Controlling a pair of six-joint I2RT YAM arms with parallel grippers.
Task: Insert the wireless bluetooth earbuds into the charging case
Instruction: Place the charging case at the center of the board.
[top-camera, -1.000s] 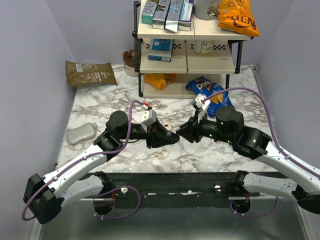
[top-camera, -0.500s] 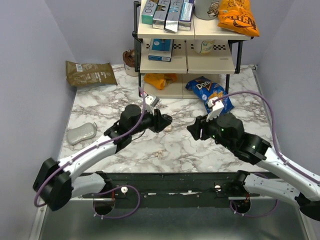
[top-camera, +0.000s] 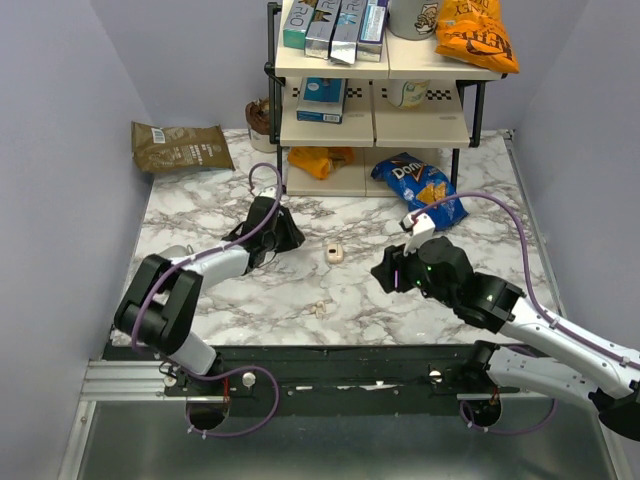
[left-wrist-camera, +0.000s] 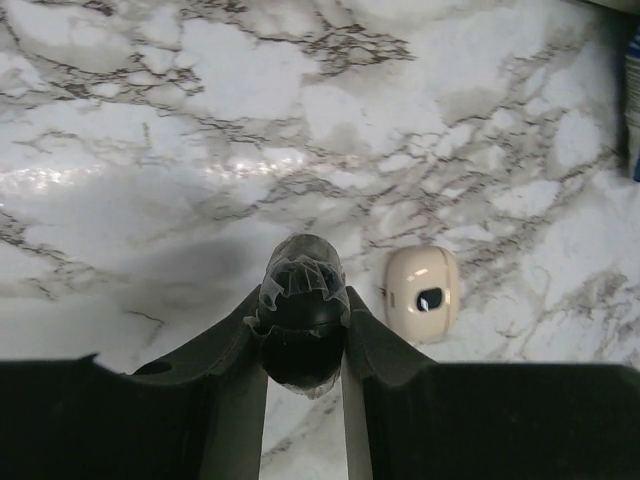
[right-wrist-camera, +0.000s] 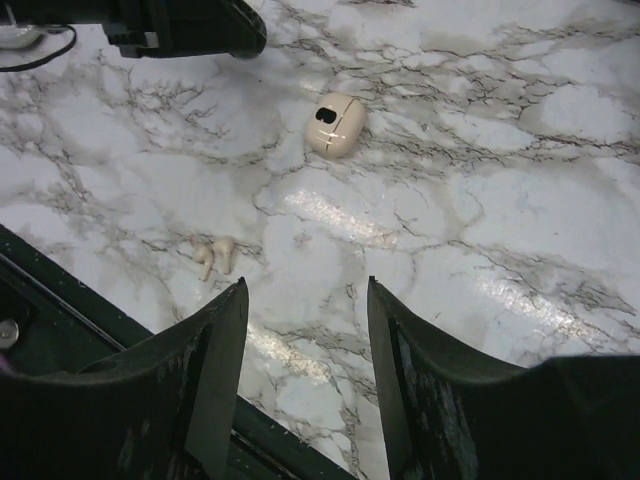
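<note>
The pale beige charging case (top-camera: 335, 253) lies on the marble table and shows a small dark oval on top; it also shows in the left wrist view (left-wrist-camera: 422, 293) and the right wrist view (right-wrist-camera: 335, 123). The cream-white earbud pair (top-camera: 320, 309) lies side by side nearer the front edge, also in the right wrist view (right-wrist-camera: 215, 256). My left gripper (top-camera: 285, 237) (left-wrist-camera: 302, 295) sits left of the case, shut on a glossy black object (left-wrist-camera: 300, 350) with a crinkled translucent tip. My right gripper (top-camera: 385, 272) (right-wrist-camera: 305, 290) is open and empty, right of the case.
A shelf rack (top-camera: 375, 130) with boxes and snack bags stands at the back. A blue Doritos bag (top-camera: 420, 185) lies by its foot, a brown bag (top-camera: 180, 147) at back left, a grey object (top-camera: 165, 262) at the left edge. The black front rail (top-camera: 350, 365) borders the table.
My left arm has swung left and back, away from the case, and lies low. My right gripper has drawn back to the right. The case now stands uncovered between them.
</note>
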